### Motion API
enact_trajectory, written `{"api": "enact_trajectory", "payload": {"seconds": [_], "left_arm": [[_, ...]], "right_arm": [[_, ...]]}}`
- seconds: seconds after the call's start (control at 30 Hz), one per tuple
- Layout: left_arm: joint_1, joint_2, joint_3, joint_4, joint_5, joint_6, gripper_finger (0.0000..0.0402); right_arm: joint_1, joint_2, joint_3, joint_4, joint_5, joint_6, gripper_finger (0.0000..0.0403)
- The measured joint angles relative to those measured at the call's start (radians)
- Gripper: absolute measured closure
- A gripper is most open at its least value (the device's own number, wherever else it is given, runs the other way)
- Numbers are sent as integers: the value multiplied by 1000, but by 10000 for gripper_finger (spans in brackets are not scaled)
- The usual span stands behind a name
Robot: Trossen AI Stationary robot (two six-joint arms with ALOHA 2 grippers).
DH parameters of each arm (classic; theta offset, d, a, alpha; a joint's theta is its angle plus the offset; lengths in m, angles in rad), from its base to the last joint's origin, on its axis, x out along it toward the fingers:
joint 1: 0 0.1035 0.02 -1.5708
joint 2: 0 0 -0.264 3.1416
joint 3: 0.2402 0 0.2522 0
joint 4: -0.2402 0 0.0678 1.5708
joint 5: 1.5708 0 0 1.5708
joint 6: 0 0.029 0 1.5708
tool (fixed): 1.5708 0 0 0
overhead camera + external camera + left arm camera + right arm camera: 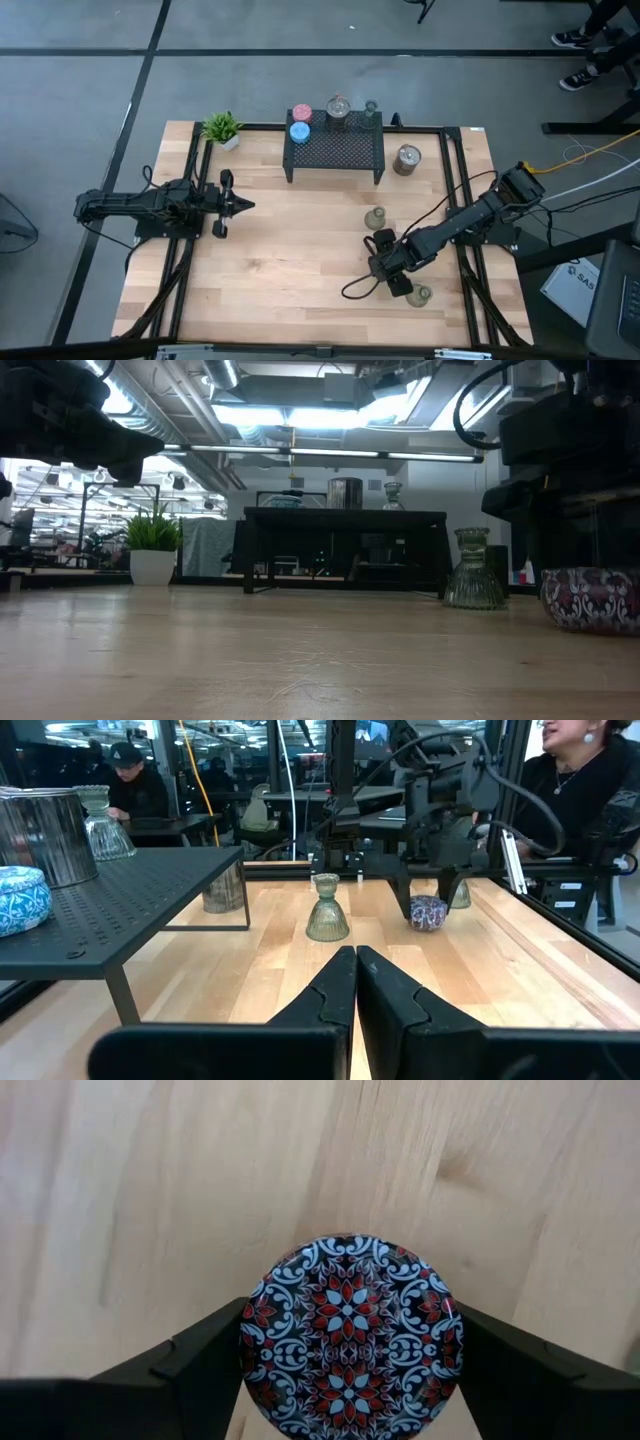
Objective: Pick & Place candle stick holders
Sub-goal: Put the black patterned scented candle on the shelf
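here the right claw (350, 1350) flanks the patterned holder (350, 1330) on the table (150, 1200).

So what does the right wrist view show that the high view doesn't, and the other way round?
Only the right wrist view shows the patterned holder from above: a dark blue, white and red flower design, with the right tool straddling it, one finger on each side, on bare wood.

Only the high view shows the wider scene: the black mesh rack carrying a pink holder, a light blue holder and a silver holder, the potted plant, and the left tool shut, waiting at the table's left.

Both show the right tool and the wooden table.
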Motion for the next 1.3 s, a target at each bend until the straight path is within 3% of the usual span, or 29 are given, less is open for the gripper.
{"api": "enact_trajectory", "payload": {"seconds": [0.83,1.3], "left_arm": [[0,0,0,0,0,0,393],[0,0,0,0,0,0,395]], "right_arm": [[-212,-2,462,-429,-49,-30,94],[-305,19,802,-634,14,-99,94]]}}
